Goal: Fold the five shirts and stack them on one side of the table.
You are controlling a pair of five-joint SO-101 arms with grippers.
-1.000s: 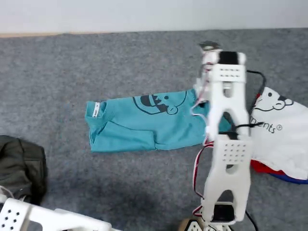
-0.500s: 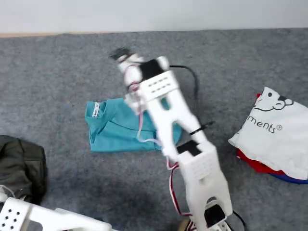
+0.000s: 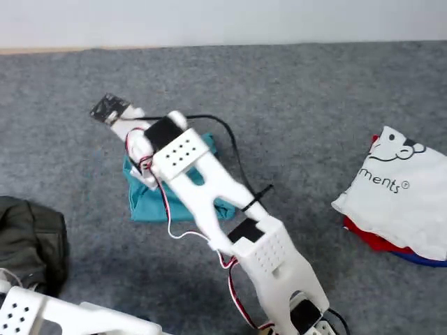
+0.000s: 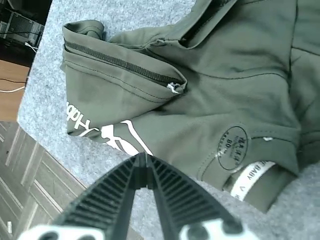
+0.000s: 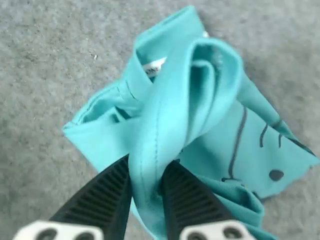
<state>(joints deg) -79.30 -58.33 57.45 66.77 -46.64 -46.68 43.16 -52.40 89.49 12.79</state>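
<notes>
Grey felt covers the table (image 3: pixel 314 105). My right gripper (image 5: pixel 147 167) is pinched on a bunched fold of the teal shirt (image 5: pixel 225 115), held above its collar end, left of the table's middle. I judge this to be the crosswise fold; next I should lower and let go so the edges meet squarely. My left gripper (image 4: pixel 145 162) hangs closed and empty over the dark green shirt (image 4: pixel 225 90). I count five shirts: those two, plus a white shirt (image 3: pixel 405 195), a red shirt (image 3: pixel 374 241) and a blue shirt (image 3: pixel 422 259) piled at the right.
</notes>
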